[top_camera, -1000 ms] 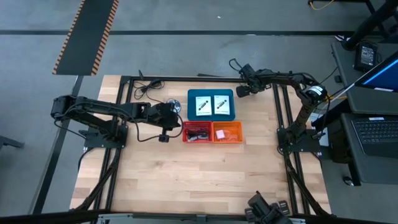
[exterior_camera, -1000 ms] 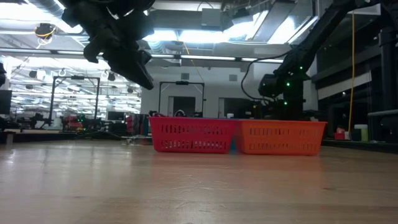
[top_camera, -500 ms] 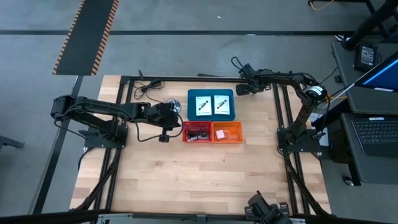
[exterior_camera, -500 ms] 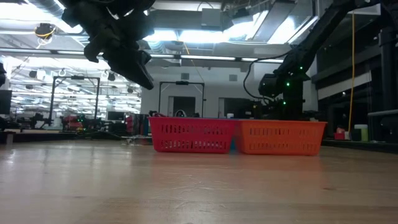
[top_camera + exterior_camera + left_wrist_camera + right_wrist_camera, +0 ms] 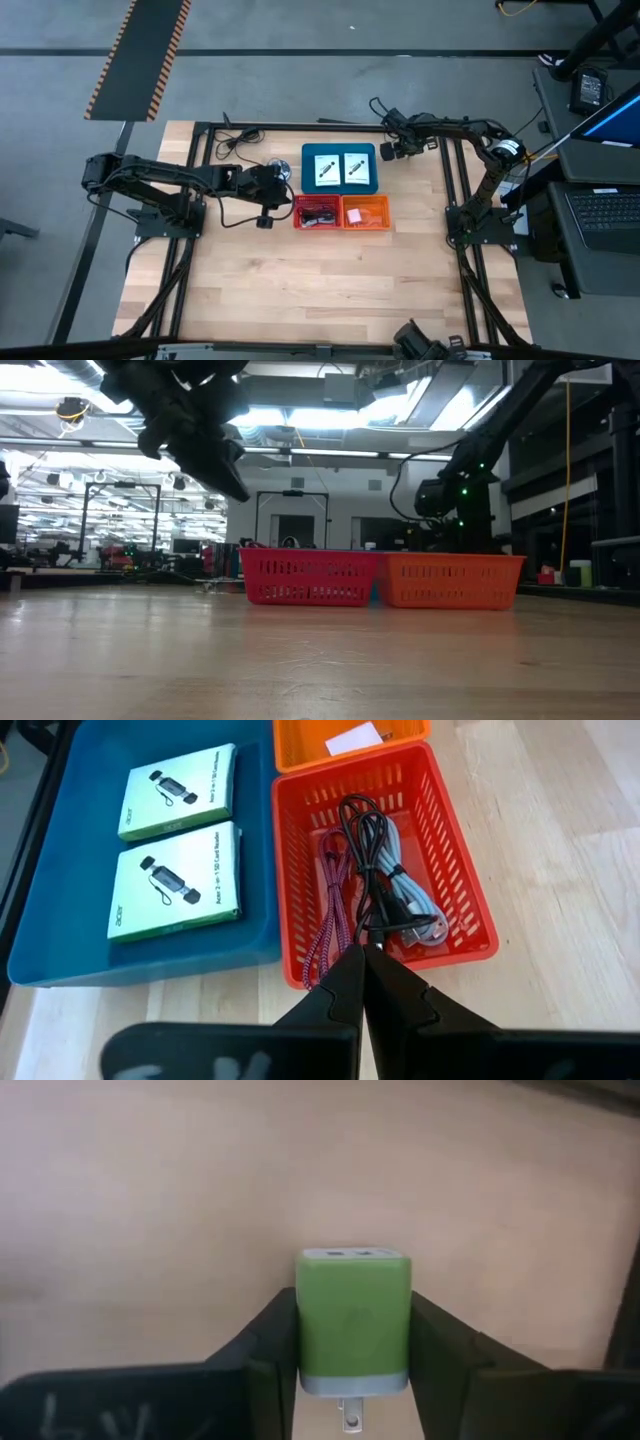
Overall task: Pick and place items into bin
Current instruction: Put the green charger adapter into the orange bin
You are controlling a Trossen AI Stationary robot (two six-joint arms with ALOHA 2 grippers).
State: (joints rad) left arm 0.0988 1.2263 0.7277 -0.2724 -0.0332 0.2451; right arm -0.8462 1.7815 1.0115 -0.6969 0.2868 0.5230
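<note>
Right gripper [image 5: 352, 1365]: clamped on a green cube [image 5: 353, 1323], a charger block with two metal prongs poking out below it, one dark finger pressed to each side.
Where that is: in the high view the right gripper [image 5: 397, 150] sits at the far edge of the desk [image 5: 300, 290], just beside the blue tray [image 5: 340, 185] on its right-hand side, over bare wood.
Left gripper [image 5: 362, 965]: fingers together, tips meeting in a point, nothing between them (empty-handed, then).
Left arm position: the left gripper [image 5: 283, 180] hangs just beside the red basket [image 5: 316, 212], on its left, near the tray's corner; in the low view it is up high, well above the desk.
Boxes: two white-and-green card reader boxes lie flat side by side in the blue tray [image 5: 60, 920], each printed with a black card reader; from above, the boxes [image 5: 340, 167] fill the middle of the tray.
Cables: thin black cables [image 5: 365, 840] are coiled in the red basket [image 5: 450, 870], tangled with a grey lead and a purple braided one.
Orange basket [image 5: 365, 212]: touching the red one on its right, holding a pale item [image 5: 354, 212] (too small to make out more).
Low view: red basket [image 5: 308, 576] and orange basket [image 5: 452, 580] stand shoulder to shoulder on the wood.
Silver disc [image 5: 277, 164]: on the desk left of the tray, near the left gripper.
</note>
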